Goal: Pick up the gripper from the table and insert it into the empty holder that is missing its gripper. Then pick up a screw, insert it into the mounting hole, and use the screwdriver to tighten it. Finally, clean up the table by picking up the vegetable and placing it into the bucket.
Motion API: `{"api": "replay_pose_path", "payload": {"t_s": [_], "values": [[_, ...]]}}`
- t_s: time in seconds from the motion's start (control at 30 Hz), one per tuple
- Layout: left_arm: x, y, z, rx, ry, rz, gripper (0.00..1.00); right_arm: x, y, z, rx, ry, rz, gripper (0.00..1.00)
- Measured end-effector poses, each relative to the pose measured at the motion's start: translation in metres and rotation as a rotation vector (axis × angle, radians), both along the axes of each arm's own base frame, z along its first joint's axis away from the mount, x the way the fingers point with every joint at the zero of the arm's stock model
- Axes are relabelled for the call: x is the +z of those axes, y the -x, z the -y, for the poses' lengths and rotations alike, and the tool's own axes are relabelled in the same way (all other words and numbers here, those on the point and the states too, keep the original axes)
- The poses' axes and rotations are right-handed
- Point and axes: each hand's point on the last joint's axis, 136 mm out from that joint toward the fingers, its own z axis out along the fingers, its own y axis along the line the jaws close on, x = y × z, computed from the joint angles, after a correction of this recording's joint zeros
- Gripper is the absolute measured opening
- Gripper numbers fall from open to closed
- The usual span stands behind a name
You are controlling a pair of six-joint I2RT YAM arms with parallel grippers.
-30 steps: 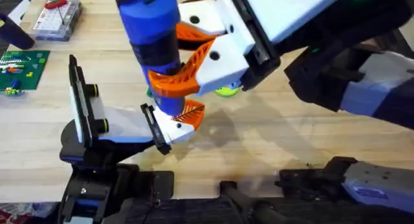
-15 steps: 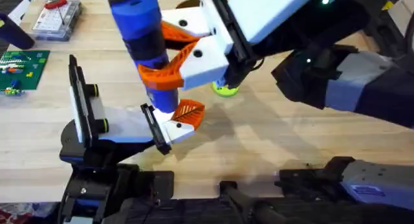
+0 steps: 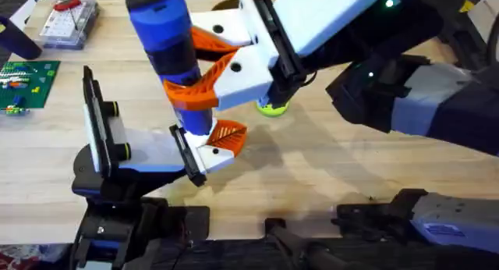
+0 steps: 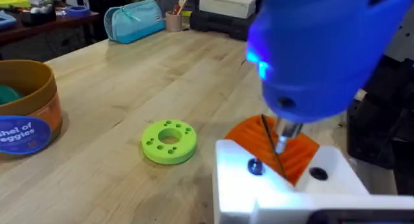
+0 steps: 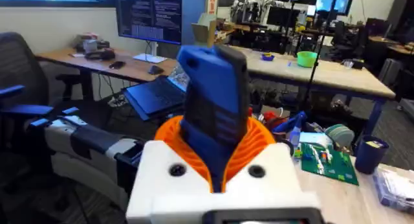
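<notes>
The right gripper (image 3: 204, 81) is clamping the blue screwdriver (image 3: 173, 44) upright, its thin metal tip (image 4: 282, 144) sitting over the holder (image 3: 209, 154) with its orange gripper finger (image 3: 227, 134), near the bench's front edge. The left gripper's grip I cannot tell. The lime-green disc (image 4: 169, 141) is lying nearby, and the bucket (image 4: 24, 115) is standing well apart.

Blue screwdriver (image 3: 171, 55) (upright) over holder (image 3: 212, 154)

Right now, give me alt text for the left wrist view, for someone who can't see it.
A thick blue screwdriver points its thin metal tip down at a white holder bearing an orange gripper. On the wooden table beside them lie a lime-green disc and an orange-brown bucket.
</notes>
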Motion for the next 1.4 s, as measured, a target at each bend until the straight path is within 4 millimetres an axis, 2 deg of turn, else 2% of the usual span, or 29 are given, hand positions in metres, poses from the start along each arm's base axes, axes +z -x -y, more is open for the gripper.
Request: {"api": "replay_pose_path", "payload": {"t_s": [1.4], "values": [[0.0,0.0,0.0,0.0,0.0,0.0,0.013,-0.018,-0.011,-0.005,-0.014,0.046,-0.022,0.052]]}}
